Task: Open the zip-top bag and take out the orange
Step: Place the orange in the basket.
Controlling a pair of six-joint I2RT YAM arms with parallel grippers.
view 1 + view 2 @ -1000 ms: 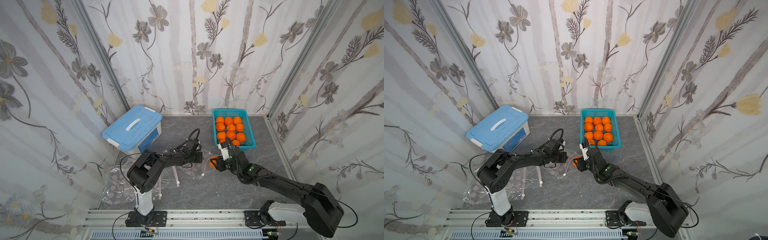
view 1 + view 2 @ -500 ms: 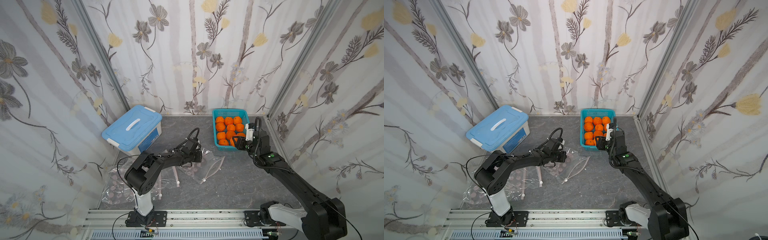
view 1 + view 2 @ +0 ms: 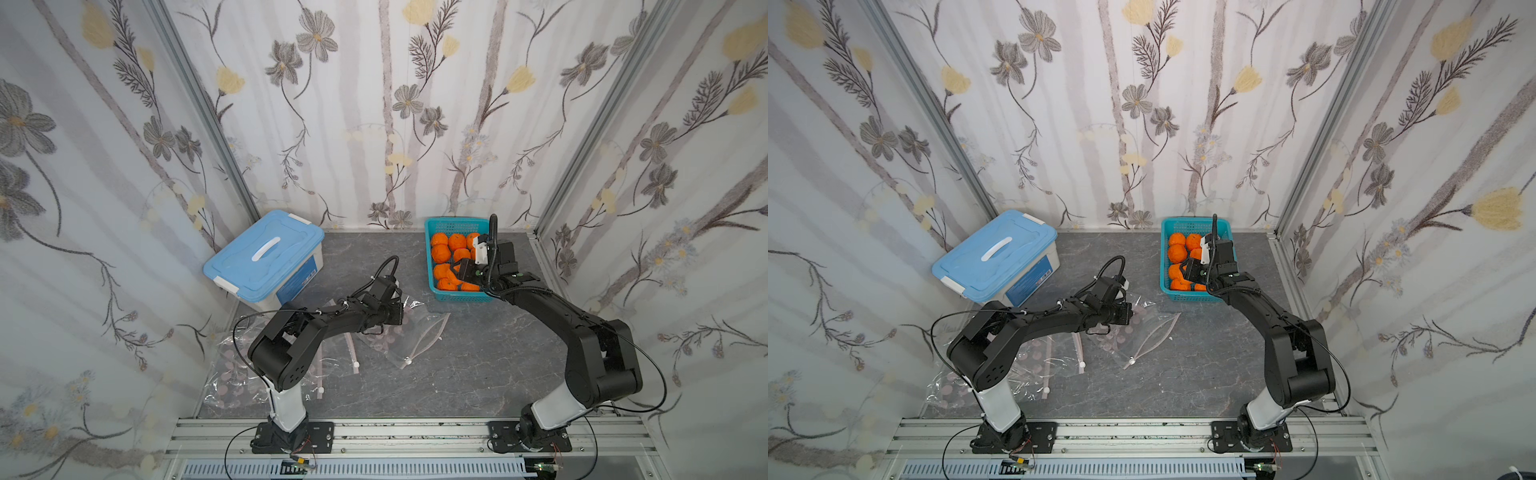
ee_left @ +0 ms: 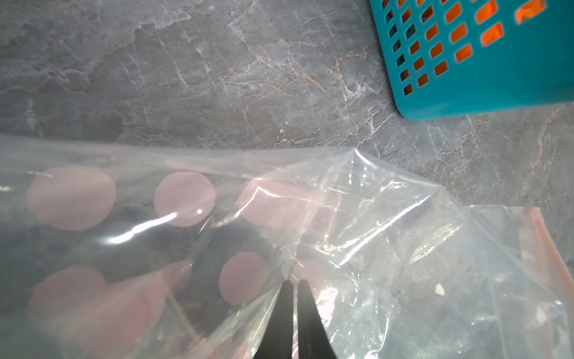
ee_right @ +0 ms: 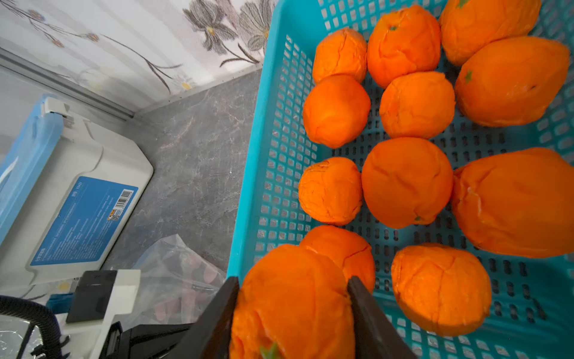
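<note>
Starting at my far left, the blue lidded box (image 3: 266, 253) sits against the wall and spare bags (image 3: 232, 374) lie by my left base, none of it disturbed. My left gripper (image 4: 293, 283) stays pressed together on a fold of the zip-top bag (image 3: 415, 336), the film pulled up into a ridge at my fingertips. Otherwise the bag lies slack on the table (image 3: 478, 365), its pink zip strip (image 3: 432, 332) gaping towards the middle, and I see nothing orange inside it. The change is on my right. A second ago my right gripper (image 5: 293, 279) was down at the bag's mouth with the orange (image 5: 289, 310) in it. Now it hangs over the near corner of the teal basket (image 3: 455, 226), jaws half spread and clamped on either side of that same fruit. So I judge the taking-out done, with only the release left. Room is tight there: other oranges (image 5: 407, 183) cover most of the basket floor, one lies right against or just under mine, and the basket's wall is just beside one finger. Bare table lies open between bag and basket if I need to back away
</note>
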